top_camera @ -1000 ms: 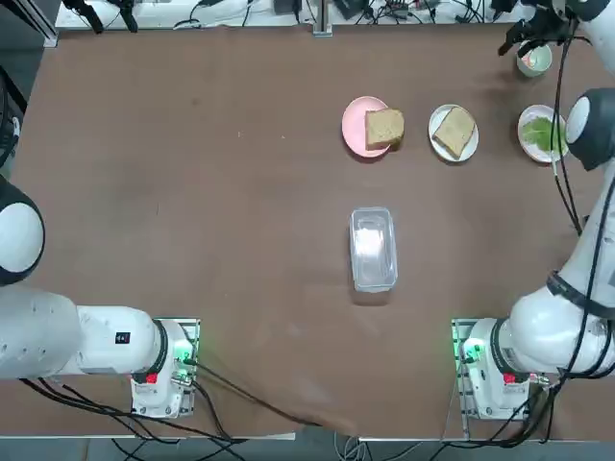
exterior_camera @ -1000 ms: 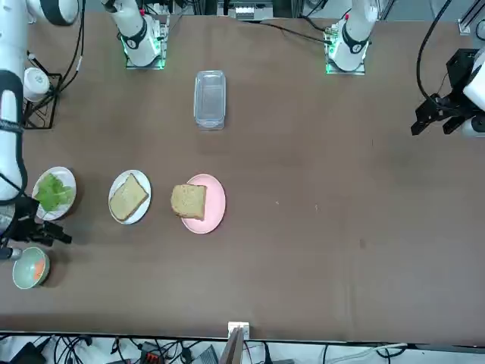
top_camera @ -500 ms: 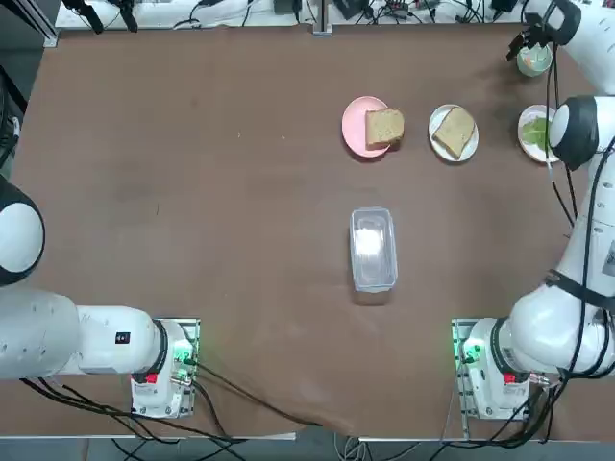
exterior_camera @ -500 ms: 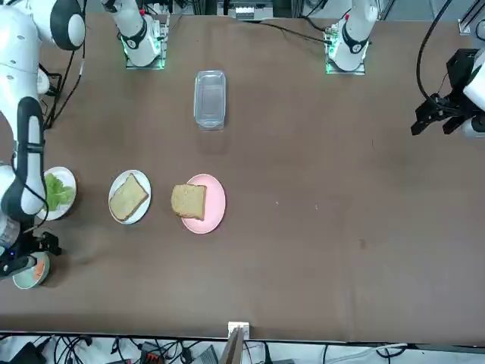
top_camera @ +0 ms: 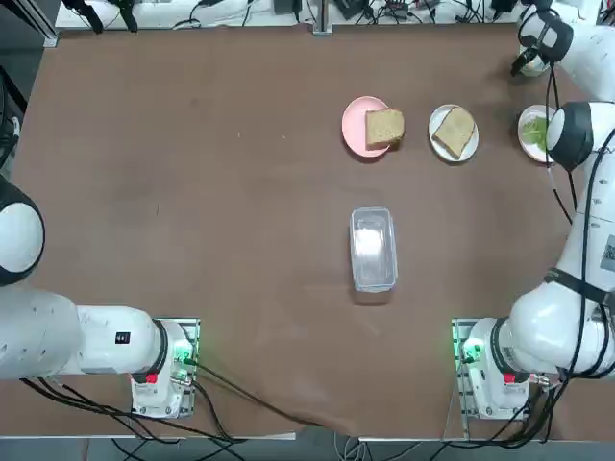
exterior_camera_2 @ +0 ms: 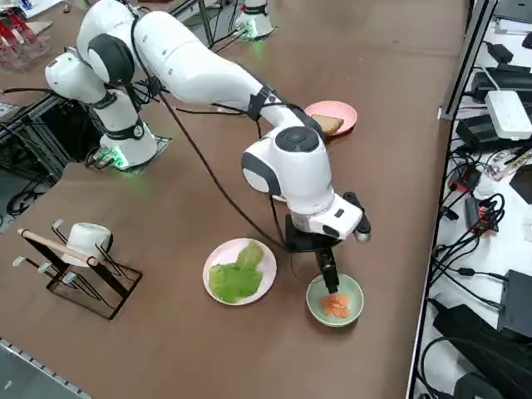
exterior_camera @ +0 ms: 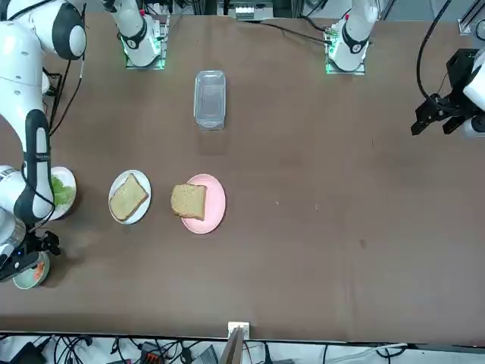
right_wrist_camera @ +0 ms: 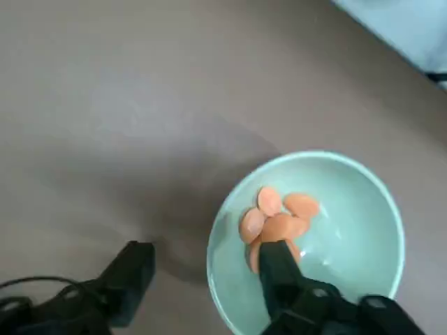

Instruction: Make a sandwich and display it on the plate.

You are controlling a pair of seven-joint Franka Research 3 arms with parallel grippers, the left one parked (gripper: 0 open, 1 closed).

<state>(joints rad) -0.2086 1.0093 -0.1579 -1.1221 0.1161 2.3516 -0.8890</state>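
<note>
Two bread slices (top_camera: 385, 129) (top_camera: 454, 133) lie unmoved, one on the pink plate (top_camera: 354, 126), the other on the white plate (top_camera: 435, 122). The lettuce (exterior_camera_2: 236, 278) remains on its own plate (exterior_camera_2: 218, 255). The right gripper (right_wrist_camera: 209, 279), shifted slightly since the earlier frame, is at the green bowl (right_wrist_camera: 363, 230) of orange pieces (right_wrist_camera: 279, 227) (one finger above them), fingers apart.

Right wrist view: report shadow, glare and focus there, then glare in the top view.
Right wrist view: soft dark shadow on the table beside the green bowl, small highlights inside the bowl, the right gripper dark with softened edges; top view: bright white glare on the clear box.
</note>
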